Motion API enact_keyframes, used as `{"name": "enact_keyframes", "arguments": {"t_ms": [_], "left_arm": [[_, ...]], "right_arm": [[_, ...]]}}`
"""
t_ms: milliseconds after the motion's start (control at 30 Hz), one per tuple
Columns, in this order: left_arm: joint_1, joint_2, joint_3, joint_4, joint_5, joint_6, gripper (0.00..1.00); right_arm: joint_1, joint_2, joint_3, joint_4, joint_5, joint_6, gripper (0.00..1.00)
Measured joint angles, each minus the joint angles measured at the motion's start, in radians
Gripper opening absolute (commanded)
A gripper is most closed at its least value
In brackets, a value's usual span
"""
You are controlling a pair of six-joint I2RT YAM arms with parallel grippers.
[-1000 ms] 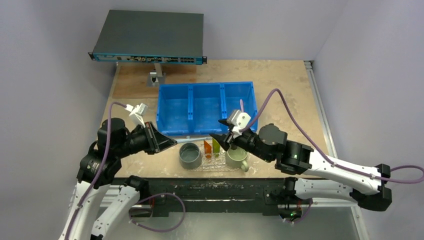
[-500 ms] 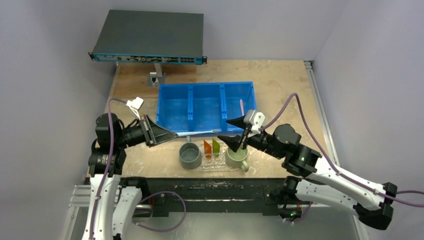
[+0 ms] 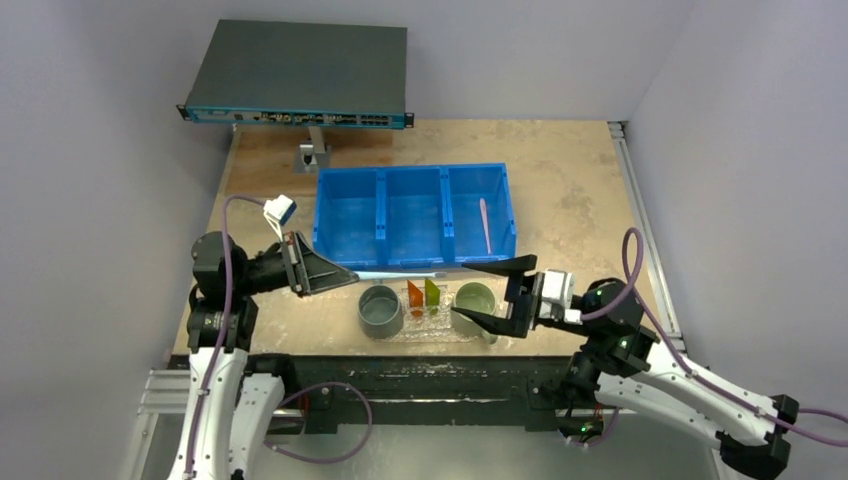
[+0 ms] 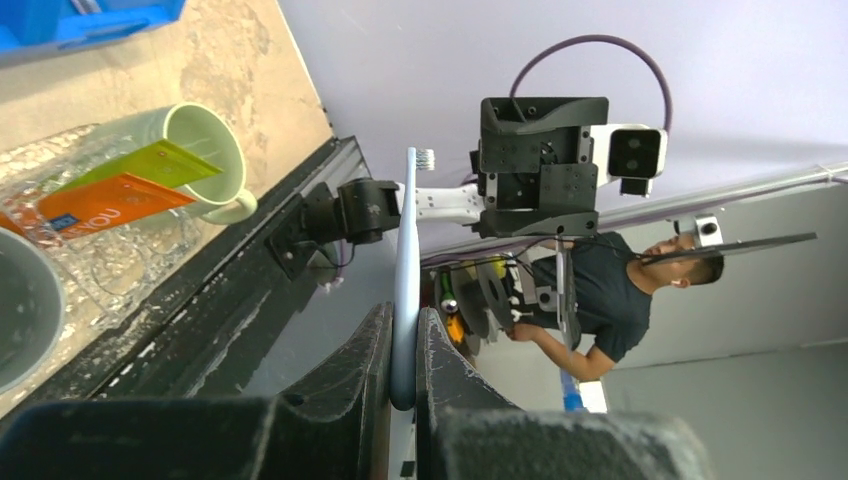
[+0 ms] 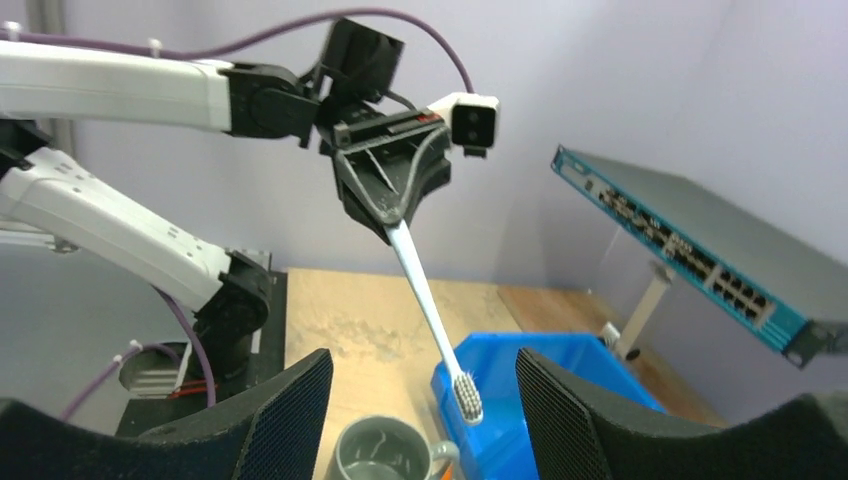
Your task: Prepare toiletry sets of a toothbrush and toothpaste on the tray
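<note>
My left gripper (image 3: 335, 272) is shut on the handle end of a pale toothbrush (image 3: 400, 272), held level above the table with its bristle head pointing right; it also shows in the left wrist view (image 4: 404, 250) and the right wrist view (image 5: 428, 305). My right gripper (image 3: 462, 288) is open and empty, its jaws facing left well above the pale-green mug (image 3: 474, 298). The orange tube (image 3: 415, 297) and green tube (image 3: 432, 291) stand between the mugs on the clear tray (image 3: 440, 330). A second toothbrush (image 3: 486, 225) lies in the blue bin's right compartment.
A grey mug (image 3: 381, 310) stands on the tray's left end. The blue three-compartment bin (image 3: 412, 215) sits behind the tray. A network switch (image 3: 298, 75) on a stand is at the back left. The table's front edge is just below the tray.
My right gripper has drawn back, down and to the right, and turned to face left. My left gripper lifted slightly, with the toothbrush still in it.
</note>
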Motion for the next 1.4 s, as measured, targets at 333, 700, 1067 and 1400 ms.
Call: {"name": "enact_keyframes", "arguments": {"t_ms": [333, 700, 1067, 1400], "left_arm": [[-0.077, -0.012, -0.008, 0.134, 0.056, -0.092, 0.0], [-0.128, -0.021, 0.006, 0.162, 0.08, -0.103, 0.0], [-0.138, -0.023, 0.009, 0.168, 0.085, -0.106, 0.0], [-0.139, -0.024, 0.009, 0.168, 0.085, -0.105, 0.0]], "right_arm": [[0.0, -0.016, -0.05, 0.103, -0.114, -0.109, 0.68], [0.0, 0.052, -0.05, 0.152, -0.244, -0.175, 0.53], [0.0, 0.106, -0.05, 0.163, -0.301, -0.202, 0.31], [0.0, 0.106, -0.05, 0.162, -0.302, -0.209, 0.06]]}}
